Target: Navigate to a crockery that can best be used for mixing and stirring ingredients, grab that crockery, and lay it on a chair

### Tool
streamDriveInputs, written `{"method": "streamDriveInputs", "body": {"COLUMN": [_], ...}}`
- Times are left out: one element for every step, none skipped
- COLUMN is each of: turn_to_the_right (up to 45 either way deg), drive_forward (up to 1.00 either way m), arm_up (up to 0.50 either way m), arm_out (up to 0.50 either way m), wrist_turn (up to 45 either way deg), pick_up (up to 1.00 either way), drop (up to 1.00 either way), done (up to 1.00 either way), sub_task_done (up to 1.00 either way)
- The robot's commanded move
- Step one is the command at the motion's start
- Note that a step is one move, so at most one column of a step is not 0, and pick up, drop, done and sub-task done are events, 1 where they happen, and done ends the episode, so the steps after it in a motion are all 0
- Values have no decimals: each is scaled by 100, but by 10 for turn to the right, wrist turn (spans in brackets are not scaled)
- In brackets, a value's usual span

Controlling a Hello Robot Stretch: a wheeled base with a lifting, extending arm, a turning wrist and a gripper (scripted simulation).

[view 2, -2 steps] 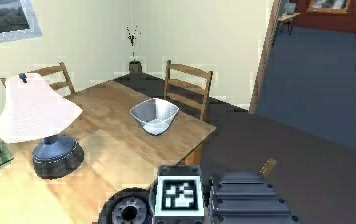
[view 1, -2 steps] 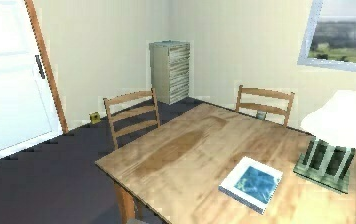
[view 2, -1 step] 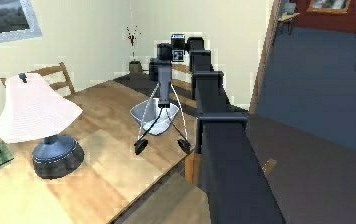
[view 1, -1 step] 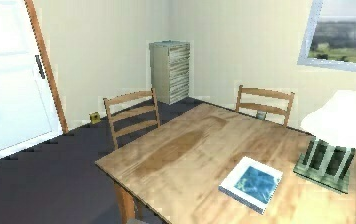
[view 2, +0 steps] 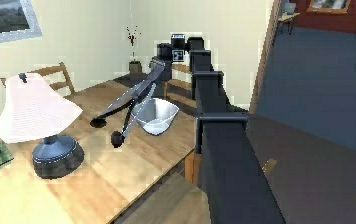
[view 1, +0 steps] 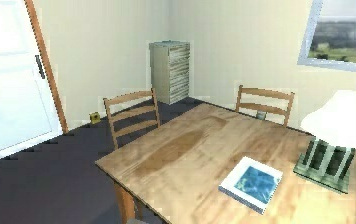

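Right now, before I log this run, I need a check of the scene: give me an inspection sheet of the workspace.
Surface: wooden table, a darker patch in its middle.
Job's things: pale bowl standing on the table; near chair and far chair at the table's edges.
Clutter: white-shaded lamp; blue-covered book.
Grippers: gripper by the bowl; cannot tell whether it holds anything.
Cables: nothing seen.
Surroundings: drawer cabinet, door, window.
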Motion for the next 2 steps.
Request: {"method": "streamDriveInputs", "body": {"turn_to_the_right": [0, 0], "drive_forward": [0, 0], "arm_up": [0, 0], "arm_out": [0, 0], "wrist_turn": [450, 450], "pick_up": [0, 0], "drop": [0, 0], "done": [0, 0], "sub_task_done": [0, 0]}}
